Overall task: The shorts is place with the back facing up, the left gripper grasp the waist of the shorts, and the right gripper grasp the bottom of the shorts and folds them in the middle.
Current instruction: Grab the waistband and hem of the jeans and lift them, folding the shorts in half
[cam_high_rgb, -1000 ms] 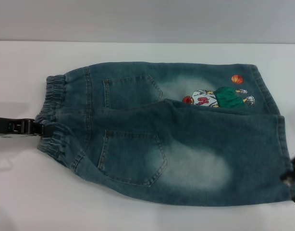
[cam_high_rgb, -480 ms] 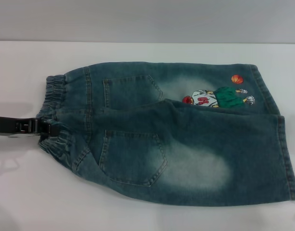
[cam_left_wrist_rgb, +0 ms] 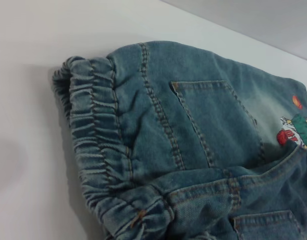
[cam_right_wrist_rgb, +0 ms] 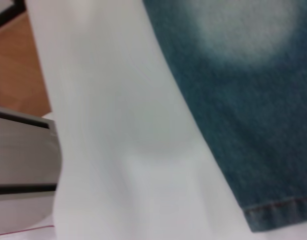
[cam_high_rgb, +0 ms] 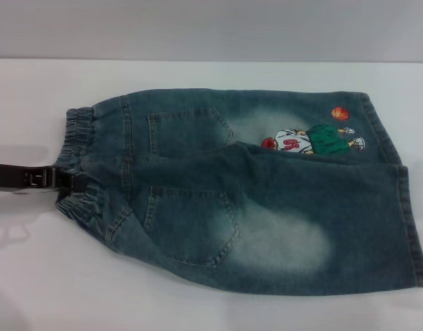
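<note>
The shorts (cam_high_rgb: 253,200) lie back up on the white table (cam_high_rgb: 39,276), with the two pockets facing me. The ruffled waist of the shorts (cam_high_rgb: 77,134) is at the left. The bottom of the shorts (cam_high_rgb: 406,207), the flat leg hems, is at the right next to the cartoon print (cam_high_rgb: 311,140). My left gripper (cam_high_rgb: 75,183) reaches in from the left and lies on the lower part of the waistband, which is bunched around its tip. The left wrist view shows the waist (cam_left_wrist_rgb: 93,135) close up. The right wrist view shows one leg hem (cam_right_wrist_rgb: 278,212). My right gripper is out of view.
A grey wall runs behind the table's far edge (cam_high_rgb: 211,59). In the right wrist view, wooden floor (cam_right_wrist_rgb: 16,65) and a grey piece of equipment (cam_right_wrist_rgb: 21,155) lie beyond the table's edge.
My left gripper has hardly moved, and the waist of the shorts lies almost as before. My right gripper, at the hem's lower right corner a second ago, has left the view.
</note>
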